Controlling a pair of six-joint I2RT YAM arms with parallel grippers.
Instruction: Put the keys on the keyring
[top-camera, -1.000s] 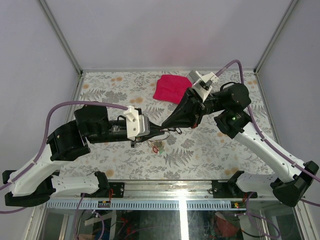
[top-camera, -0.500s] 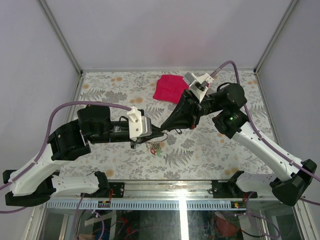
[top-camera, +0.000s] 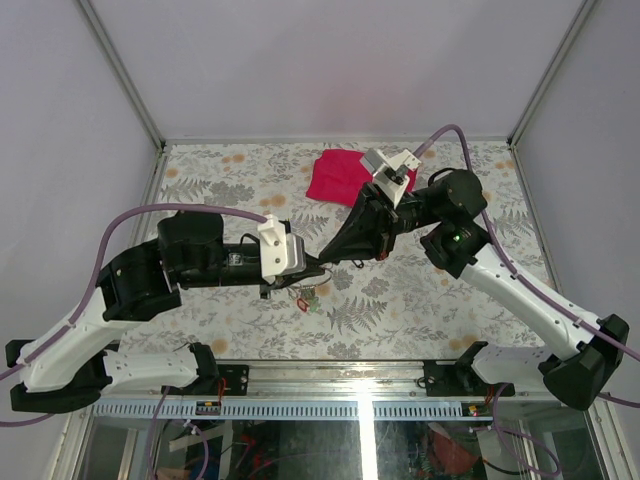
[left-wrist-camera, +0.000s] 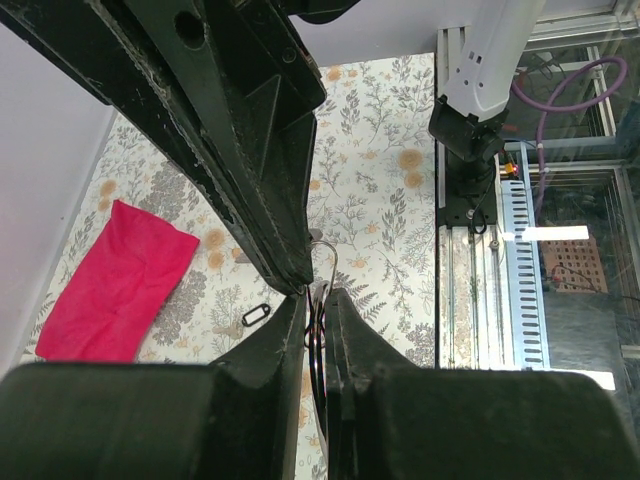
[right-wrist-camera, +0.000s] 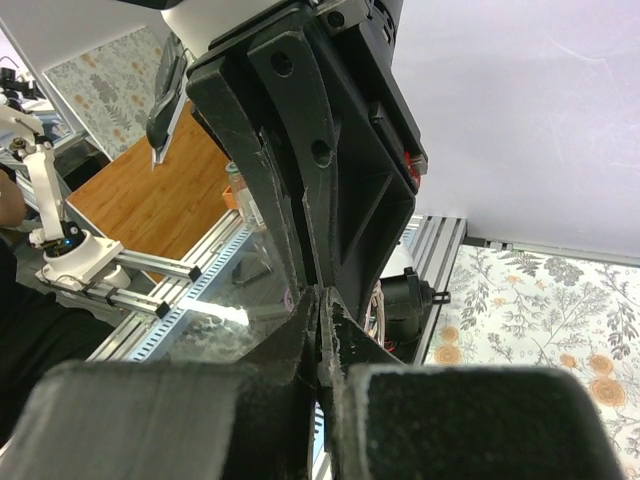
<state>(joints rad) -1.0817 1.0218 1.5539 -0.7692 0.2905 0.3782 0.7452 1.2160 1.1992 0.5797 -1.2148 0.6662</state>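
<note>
Both grippers drifted slightly farther from the red cloth, with the keys dangling along. The left gripper is clamped on the keyring. The right gripper is squeezed closed on who-knows-what, so I'd guess they're mid-threading.

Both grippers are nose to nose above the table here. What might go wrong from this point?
1. The left gripper pinches the thin keyring at one small spot. The right gripper meets it tip to tip, so a slight push may twist the ring loose.
2. In the top view, the keys dangle below the ring and might swing or slip off.
3. The wrist views are crowded by fingers, so alignment is hard to judge.
</note>
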